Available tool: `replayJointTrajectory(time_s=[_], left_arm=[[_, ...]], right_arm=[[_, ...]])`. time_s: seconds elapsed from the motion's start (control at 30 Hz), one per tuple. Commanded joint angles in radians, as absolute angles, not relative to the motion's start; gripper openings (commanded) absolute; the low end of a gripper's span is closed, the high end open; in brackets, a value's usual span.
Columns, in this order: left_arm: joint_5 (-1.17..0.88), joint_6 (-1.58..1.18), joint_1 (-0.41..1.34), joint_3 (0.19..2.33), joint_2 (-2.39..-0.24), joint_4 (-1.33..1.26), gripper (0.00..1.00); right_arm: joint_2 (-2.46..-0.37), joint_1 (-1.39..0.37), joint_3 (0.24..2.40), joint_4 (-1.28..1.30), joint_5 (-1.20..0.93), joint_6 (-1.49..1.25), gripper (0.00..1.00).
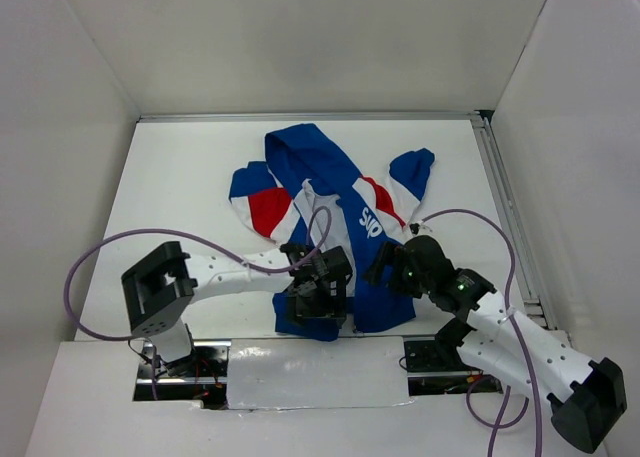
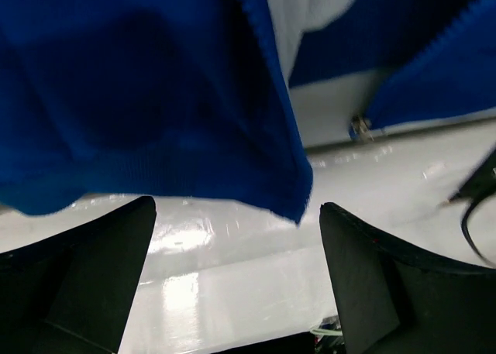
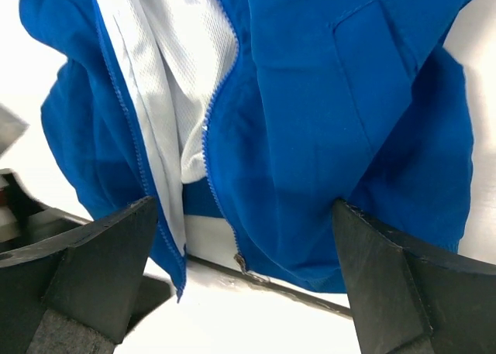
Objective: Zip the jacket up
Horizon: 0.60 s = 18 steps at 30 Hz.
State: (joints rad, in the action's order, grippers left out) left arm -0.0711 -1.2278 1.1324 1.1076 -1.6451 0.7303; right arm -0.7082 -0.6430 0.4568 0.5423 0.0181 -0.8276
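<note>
A: Where's the jacket (image 1: 312,167)?
B: Flat on the table (image 1: 180,177), unzipped, its hem at the near edge. Your left gripper (image 2: 236,214) and right gripper (image 3: 244,211) gape wide, both empty. The hem sits just past both fingertip pairs.

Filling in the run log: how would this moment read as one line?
jacket: front up, zipper undone, white lining showing | left gripper: jaws open, nothing gripped | right gripper: jaws open, nothing gripped

The left arm (image 1: 225,272) reaches rightward, forearm nearly level; the right arm (image 1: 500,327) angles up and leftward. Their wrists sit near each other, both pairs of jaws spread wide.
</note>
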Motion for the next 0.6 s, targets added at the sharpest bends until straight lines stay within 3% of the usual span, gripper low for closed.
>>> replayJointTrajectory(time_s=[0.0, 0.13, 0.57], left_arm=[[-0.048, -1.281, 1.14, 1.144, -1.727, 0.781, 0.99], [-0.048, -1.295, 1.149, 1.157, -1.799, 0.784, 0.9], [-0.037, -1.281, 1.181, 1.155, -1.836, 0.736, 0.98]], right_arm=[[-0.667, -0.65, 0.453, 0.546, 0.078, -0.87, 1.0], [-0.66, -0.649, 0.463, 0.572, 0.117, -0.867, 1.0], [-0.69, -0.641, 0.443, 0.54, 0.103, -0.864, 1.0]])
